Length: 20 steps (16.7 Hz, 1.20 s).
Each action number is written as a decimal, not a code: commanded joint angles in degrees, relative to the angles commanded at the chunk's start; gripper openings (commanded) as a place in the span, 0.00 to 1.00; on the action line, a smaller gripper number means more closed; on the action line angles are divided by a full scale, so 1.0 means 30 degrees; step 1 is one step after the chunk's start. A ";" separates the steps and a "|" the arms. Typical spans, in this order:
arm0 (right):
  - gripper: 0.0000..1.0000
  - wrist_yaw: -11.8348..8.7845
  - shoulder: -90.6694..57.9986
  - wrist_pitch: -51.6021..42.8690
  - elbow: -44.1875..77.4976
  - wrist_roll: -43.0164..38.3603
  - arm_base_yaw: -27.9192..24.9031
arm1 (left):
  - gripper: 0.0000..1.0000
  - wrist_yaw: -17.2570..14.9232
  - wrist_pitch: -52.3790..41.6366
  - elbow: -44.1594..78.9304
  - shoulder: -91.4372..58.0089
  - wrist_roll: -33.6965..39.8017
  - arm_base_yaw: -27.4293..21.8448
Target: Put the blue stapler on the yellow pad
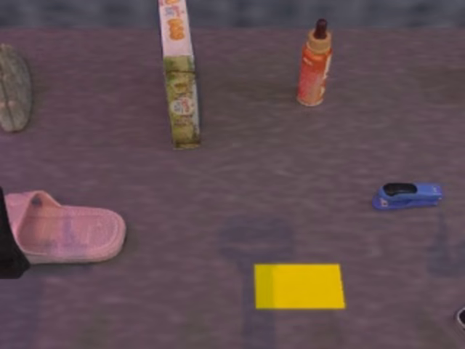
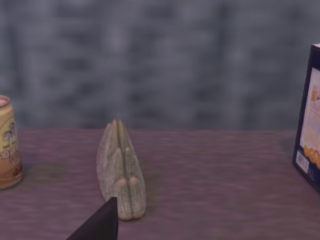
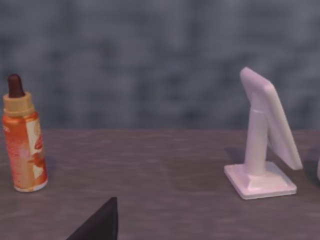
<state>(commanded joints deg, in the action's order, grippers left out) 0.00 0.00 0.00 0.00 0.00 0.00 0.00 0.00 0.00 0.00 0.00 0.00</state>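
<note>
- While it lies flat on the right side of the table, the blue stapler (image 1: pixel 407 196) is long and thin, bright blue, with a black oval patch at its left end.
- It sits apart from the yellow pad (image 1: pixel 299 286), which is a plain flat yellow patch near the front edge, down and to the left of the stapler.
- Bare table (image 1: pixel 290 182) lies between the stapler and the pad, with nothing in the way.
- Far behind the stapler stands an orange bottle (image 1: pixel 314 65) with a dark tip, upright near the back of the table; the right wrist view shows it too (image 3: pixel 23 145).
- Left of the bottle stands a tall box (image 1: pixel 179 73) with green and white sides; one edge of it shows in the left wrist view (image 2: pixel 309 120).
- A pink slipper (image 1: pixel 62 229) lies on the left side, well apart from the pad and much longer than the stapler.
- A pale green ribbed thing (image 1: pixel 13 87) lies at the far left near the back; the left wrist view shows it as a long ridged shape (image 2: pixel 120 172).
- That view also shows a tan can (image 2: pixel 7 145) standing beside it.
- The right wrist view shows a white stand (image 3: pixel 265 145) with a tilted panel on a square base.
- Only a dark bit of the left arm (image 1: pixel 9 240) shows at the left edge by the slipper, and I cannot tell if its pincer is apart or together.
- A tiny bit of some other thing (image 1: pixel 461 317) shows at the right front corner; the right arm is out of the top view, and I cannot tell about its pincer either.
</note>
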 joint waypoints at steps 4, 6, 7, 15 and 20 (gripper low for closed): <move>1.00 -0.0036 -0.0585 -0.0465 0.0576 0.0514 -0.0151 | 1.00 0.0000 0.0000 0.0000 0.0000 0.0000 0.0000; 1.00 -0.0071 -0.1984 -0.1515 0.1954 0.1677 -0.0445 | 1.00 0.0000 0.0000 0.0000 0.0000 0.0000 0.0000; 1.00 -0.0077 -0.2985 -0.2228 0.2941 0.2465 -0.0628 | 1.00 0.0000 0.0000 0.0000 0.0000 0.0000 0.0000; 1.00 0.0022 -1.7325 -1.0811 1.4761 1.1718 -0.2612 | 1.00 0.0000 0.0000 0.0000 0.0000 0.0000 0.0000; 1.00 0.0042 -2.7264 -1.6800 2.2493 1.8056 -0.4034 | 1.00 0.0000 0.0000 0.0000 0.0000 0.0000 0.0000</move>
<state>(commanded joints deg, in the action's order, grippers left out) 0.13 -81.79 -50.40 67.48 54.17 -12.10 0.00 0.00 0.00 0.00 0.00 0.00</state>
